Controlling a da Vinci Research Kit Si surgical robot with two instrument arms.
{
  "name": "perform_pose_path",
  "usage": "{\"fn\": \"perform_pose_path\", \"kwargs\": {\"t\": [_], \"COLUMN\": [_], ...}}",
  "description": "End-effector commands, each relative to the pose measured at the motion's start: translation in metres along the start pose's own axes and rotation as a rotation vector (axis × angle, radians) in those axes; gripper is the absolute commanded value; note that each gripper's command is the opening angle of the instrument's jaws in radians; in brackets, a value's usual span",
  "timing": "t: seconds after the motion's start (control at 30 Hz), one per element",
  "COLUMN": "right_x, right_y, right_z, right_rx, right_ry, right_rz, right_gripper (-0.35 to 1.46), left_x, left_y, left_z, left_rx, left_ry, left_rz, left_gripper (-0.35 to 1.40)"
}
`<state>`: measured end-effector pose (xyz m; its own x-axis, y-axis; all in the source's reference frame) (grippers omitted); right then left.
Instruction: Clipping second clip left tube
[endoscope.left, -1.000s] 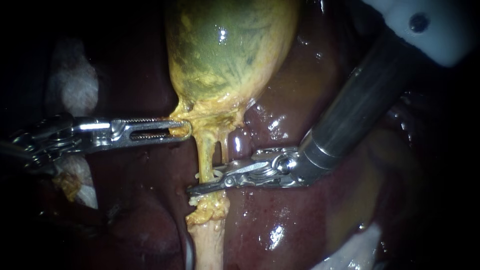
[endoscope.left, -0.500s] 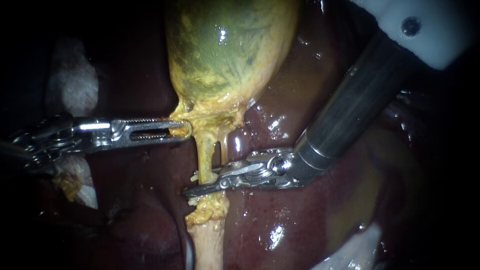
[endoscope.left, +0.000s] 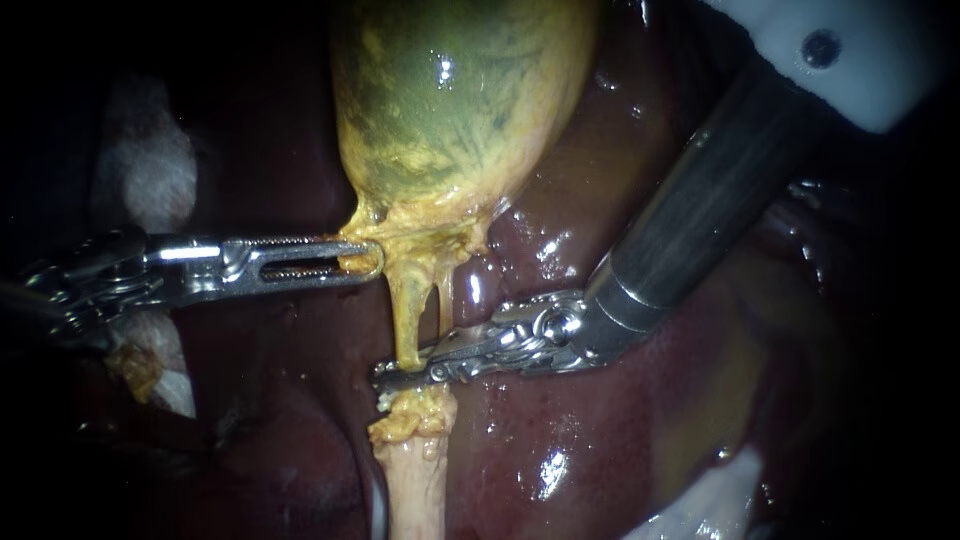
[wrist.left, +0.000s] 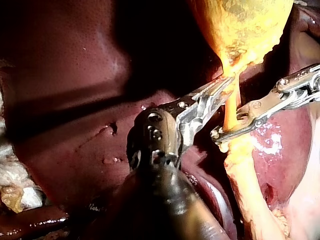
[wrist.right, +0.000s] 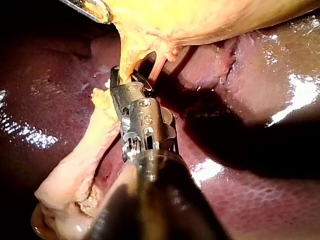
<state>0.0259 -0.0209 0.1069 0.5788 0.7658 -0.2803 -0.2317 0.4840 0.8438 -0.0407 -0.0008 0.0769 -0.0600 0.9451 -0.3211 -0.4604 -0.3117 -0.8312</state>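
Left tube: yellow, fat-coated strand running from the gallbladder neck down to a pale, lumpy stalk. It hangs taut and nearly vertical over the liver. A thinner tube runs just beside it, with a narrow gap between the two.

Right instrument: crosses the left tube at its lower end, just above the stalk. Jaws lie close together with the tube between them, one on each side, so they read as clamped on it. Right wrist view agrees, with the tube passing through the jaw tips. The pale end of a clip can be made out on the tube just below the jaws.

Left instrument: slotted jaws closed on the yellow tissue at the gallbladder neck, drawing it sideways. That pull looks to be what keeps the tube stretched.

Handling, as judged: tube is soft, wet and slippery under its fatty coat, light, and easy to tear or crush. Fat crumbs cling near the jaws. Best hold is square across the bare middle stretch, clear of the thin tube and the lumpy fat. Any sideways drag while clamped risks tearing it at the neck.

Around: glossy dark liver on all sides. White gauze well off to the left.
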Motion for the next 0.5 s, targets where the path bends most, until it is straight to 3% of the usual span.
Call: {"fn": "perform_pose_path", "kwargs": {"t": [0.03, 0.5], "right_x": [0.0000, 0.0000], "right_y": [0.0000, 0.0001], "right_z": [0.0000, 0.0000], "right_rx": [-0.001, -0.007], "right_ry": [0.001, -0.002], "right_rz": [0.000, 0.000], "right_gripper": [-0.35, -0.35], "left_x": [0.0000, 0.0000], "left_y": [0.0000, 0.0000], "left_z": [0.0000, 0.0000], "left_rx": [0.000, 0.000], "left_ry": [0.000, 0.000], "left_rz": [0.000, 0.000], "left_gripper": [-0.35, -0.35]}}
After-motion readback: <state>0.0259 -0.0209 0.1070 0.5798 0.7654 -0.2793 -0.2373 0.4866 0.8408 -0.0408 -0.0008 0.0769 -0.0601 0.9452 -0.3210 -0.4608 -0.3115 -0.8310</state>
